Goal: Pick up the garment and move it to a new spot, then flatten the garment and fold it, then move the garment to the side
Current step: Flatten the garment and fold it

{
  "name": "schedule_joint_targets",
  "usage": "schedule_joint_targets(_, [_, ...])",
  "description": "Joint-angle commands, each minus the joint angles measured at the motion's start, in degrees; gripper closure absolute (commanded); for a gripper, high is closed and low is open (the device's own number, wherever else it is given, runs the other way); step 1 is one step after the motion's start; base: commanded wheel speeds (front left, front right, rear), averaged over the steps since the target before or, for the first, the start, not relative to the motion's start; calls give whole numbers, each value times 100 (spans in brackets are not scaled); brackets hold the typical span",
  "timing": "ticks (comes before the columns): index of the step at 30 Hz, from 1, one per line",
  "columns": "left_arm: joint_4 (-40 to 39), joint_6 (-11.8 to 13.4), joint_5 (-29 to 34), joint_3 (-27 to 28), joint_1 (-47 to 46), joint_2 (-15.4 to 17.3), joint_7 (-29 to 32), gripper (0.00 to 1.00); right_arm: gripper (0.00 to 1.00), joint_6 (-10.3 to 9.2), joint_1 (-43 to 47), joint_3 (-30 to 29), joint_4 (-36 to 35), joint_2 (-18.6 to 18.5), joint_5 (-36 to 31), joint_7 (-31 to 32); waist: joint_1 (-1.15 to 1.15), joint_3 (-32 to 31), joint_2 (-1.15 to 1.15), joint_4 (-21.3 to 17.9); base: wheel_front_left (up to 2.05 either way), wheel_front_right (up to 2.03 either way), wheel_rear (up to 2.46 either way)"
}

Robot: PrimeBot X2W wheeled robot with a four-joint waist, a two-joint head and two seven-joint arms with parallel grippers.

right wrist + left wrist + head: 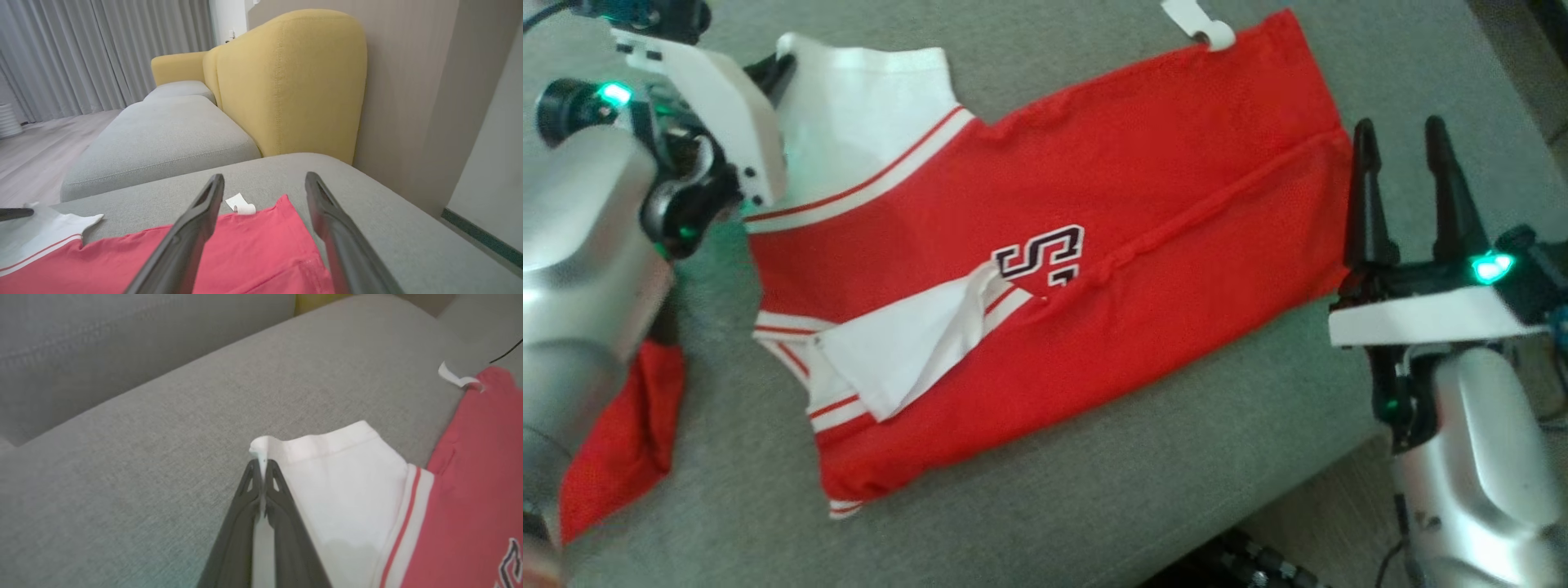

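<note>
1. The garment (1094, 245), a red jersey with white sleeves, lay spread lengthwise on the grey sofa cushion (1094, 506). Its hem end pointed toward the robot's right and its shoulders toward the left.
2. One long side was folded in over the body along a raised seam. The near sleeve (907, 343) lay crumpled across the front, partly covering the letter emblem (1041, 257).
3. The left gripper (261, 467) was pinched tight on the outer corner of the far white sleeve (347, 477), with a little nub of cuff showing past its tips.
4. The right gripper (1400, 131) stood wide and held nothing. It was just beside the hem end, fingers pointing away over the cushion, and from where I stood I could not tell whether they touched the cloth.
5. A small white tag (1201, 24) curled off the far hem corner.
6. The fabric looked light, thin and limp, a mesh-like knit that would sag and slide rather than hold a crease.
7. To my eye it wanted holding at corners and doubled edges: the cuff already taken on the left and a hem corner on the right. A pinch in the middle would only bunch a single layer.
8. The loose near sleeve seemed likely to flop out when the cloth was lifted.
</note>
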Motion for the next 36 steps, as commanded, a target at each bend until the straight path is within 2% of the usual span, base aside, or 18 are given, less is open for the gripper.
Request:
schedule_joint_targets(1, [-196, -32, 17, 186, -205, 91, -228, 100, 0, -4, -221, 41, -153, -101, -111, 95, 0, -153, 0, 215, 0, 0, 0])
schedule_joint_targets(8, [-720, -33, 277, 28, -128, -174, -1359, 100, 0, -4, -648, -157, -22, -749, -445, 929, 0, -489, 0, 949, 0, 0, 0])
schedule_joint_targets(14, [-1319, 21, 405, -76, 143, -245, -1724, 100, 0, -4, -988, -231, 422, -1230, -512, 1671, 0, -673, 0, 1439, 0, 0, 0])
schedule_joint_targets(19, [-2122, 241, 457, -171, 456, -130, -1735, 100, 0, -4, -1374, -525, 1257, -1551, -671, 2468, 0, -675, 0, 1810, 0, 0, 0])
schedule_joint_targets(24, [-2840, 455, 518, -294, 643, -73, -1622, 100, 0, -4, -1861, -979, 2177, -1728, -1027, 2868, 0, -538, 0, 2060, 0, 0, 0])
schedule_joint_targets(31, [-3435, 639, 586, -385, 658, -55, -1459, 100, 0, -4, -2460, -1291, 3242, -1793, -1458, 2988, 0, -254, 0, 2229, 0, 0, 0])
schedule_joint_targets(36, [-3587, 673, 590, -360, 612, -20, -1444, 100, 0, -4, -2756, -1392, 3759, -1762, -1720, 2834, 0, -73, 0, 2259, 0, 0, 0])
